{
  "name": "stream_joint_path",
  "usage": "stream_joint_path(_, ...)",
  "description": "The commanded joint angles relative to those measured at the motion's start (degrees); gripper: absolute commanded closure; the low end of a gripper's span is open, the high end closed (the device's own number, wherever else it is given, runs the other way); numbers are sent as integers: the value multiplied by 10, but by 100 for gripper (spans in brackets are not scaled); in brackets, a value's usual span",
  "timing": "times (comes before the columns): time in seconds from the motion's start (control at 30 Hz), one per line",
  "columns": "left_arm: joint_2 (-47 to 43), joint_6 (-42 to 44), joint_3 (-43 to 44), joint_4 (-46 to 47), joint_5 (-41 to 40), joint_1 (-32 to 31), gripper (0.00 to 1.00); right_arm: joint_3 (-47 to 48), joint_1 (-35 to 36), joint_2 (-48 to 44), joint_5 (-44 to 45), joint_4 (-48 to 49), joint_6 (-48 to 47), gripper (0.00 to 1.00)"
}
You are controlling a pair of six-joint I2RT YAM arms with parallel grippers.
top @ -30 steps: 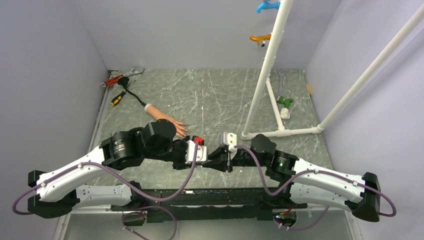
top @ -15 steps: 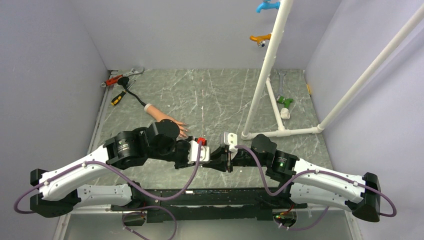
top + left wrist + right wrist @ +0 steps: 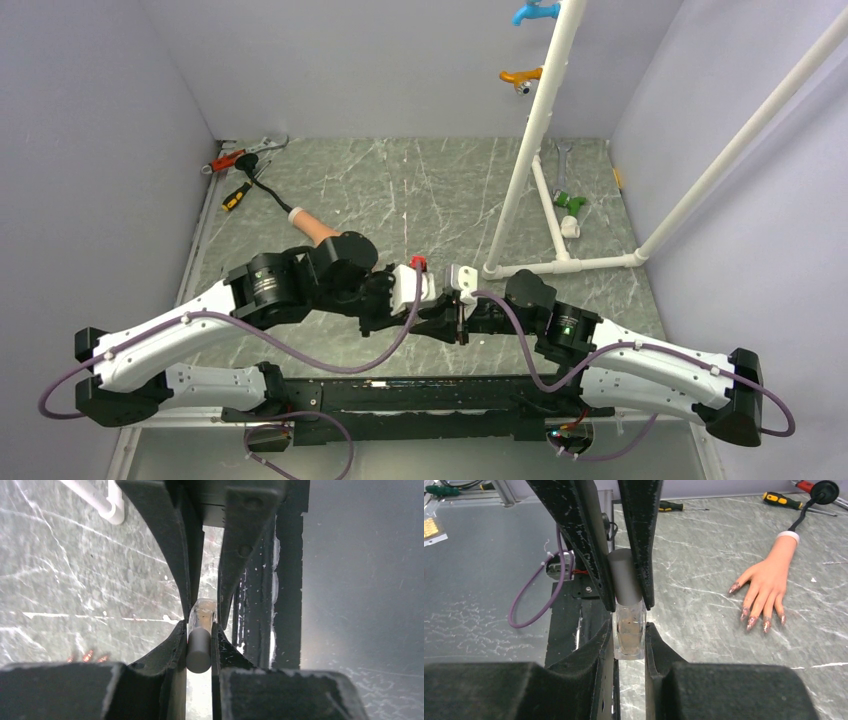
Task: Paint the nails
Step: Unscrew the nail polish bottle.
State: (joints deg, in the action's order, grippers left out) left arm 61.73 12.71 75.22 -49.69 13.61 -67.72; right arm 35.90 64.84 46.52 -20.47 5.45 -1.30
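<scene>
Right pincer pinching clear polish bottle, left pincer pressed onto its grey cap, above tabletop near edge, mannequin hand left-centre, nails seemingly glittery pink, overhead fingers hidden beneath left arm, open marble beyond.

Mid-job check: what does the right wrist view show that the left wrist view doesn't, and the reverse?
Only the right wrist view: the whole flesh-coloured mannequin hand lying flat, its reddish-pink nails plain, and a yellow-handled screwdriver. Only the left wrist view: a white plastic pipe. Both: the small clear glass bottle, with the right end effector shut on its body and the left end effector shut on its grey cap.
</scene>
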Motion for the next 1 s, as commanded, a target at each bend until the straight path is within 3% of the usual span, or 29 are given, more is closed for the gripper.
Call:
stream_joint_path(0.0,45,-112,40,-5,-26,-3,100,9,-1,-12,40,68,-1,100)
stream_joint_path(0.27,60,-252,32,18,-95,-3,100,4,0,-12,74,78,4,100)
stream_joint_path(0.53,40,-291,11,44,-106,-3,98,2,0,-17,84,79,8,100)
stream_joint_path(0.63,31,-297,13,45,-110,-3,86,3,0,-17,83,78,9,100)
stream_joint_path(0.73,19,-299,19,44,-118,-3,65,4,0,-16,83,76,9,100)
stream_joint_path(0.97,0,-283,37,30,-112,-3,40,7,0,-18,75,74,12,100)
